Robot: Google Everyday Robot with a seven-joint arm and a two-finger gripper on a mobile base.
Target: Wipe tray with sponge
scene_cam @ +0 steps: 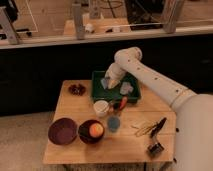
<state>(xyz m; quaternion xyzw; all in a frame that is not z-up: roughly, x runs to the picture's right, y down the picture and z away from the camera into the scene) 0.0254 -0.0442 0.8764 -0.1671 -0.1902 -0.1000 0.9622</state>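
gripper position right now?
In the camera view, the gripper is over the left half of the green tray at the far edge of the table, just behind the white cup.

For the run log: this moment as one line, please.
gripper: low over left half of tray | tray: green, at back of table | pale item: in tray, beside gripper
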